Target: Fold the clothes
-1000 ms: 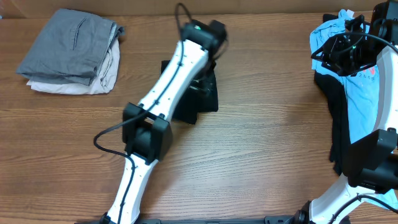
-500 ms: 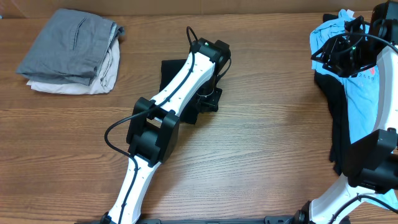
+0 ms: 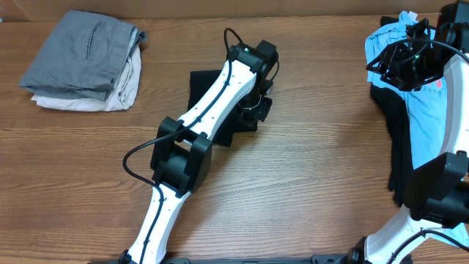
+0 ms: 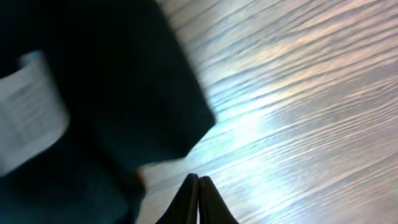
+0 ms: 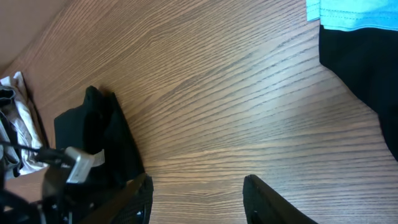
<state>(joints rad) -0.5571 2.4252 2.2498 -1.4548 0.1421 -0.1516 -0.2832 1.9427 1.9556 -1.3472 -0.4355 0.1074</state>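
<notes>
Left gripper (image 4: 198,200): clenched, fingertips pressed together, nothing visible between them. It sits at the 3 o'clock edge of the folded plain black cotton T-shirt (image 3: 204,86), which lies near the centre of the brown wood-grain worktop (image 3: 315,176).

Right gripper (image 5: 198,198): jaws apart, empty, above the light-blue printed T-shirt (image 3: 425,103) heaped on a second black garment (image 3: 399,158) at 3 o'clock. A folded grey garment (image 3: 80,51) on a cream piece (image 3: 121,92) lies at 10 o'clock.

Risks, as judged:
- The left tips look closed over bare wood just beside the cloth. If so, a lift would come away empty.
- If only a top layer is pinched, a pull would open the fold or drag the bundle.
- The left arm lies across the shirt, so a sweep could rumple it.

Views:
- Left wrist shows the white neck label (image 4: 28,115) and the fabric corner next to the tips. Overhead hides the label under the arm.
- Right wrist shows the shirt side-on as a raised bundle.
- Only overhead shows where all three piles lie.
</notes>
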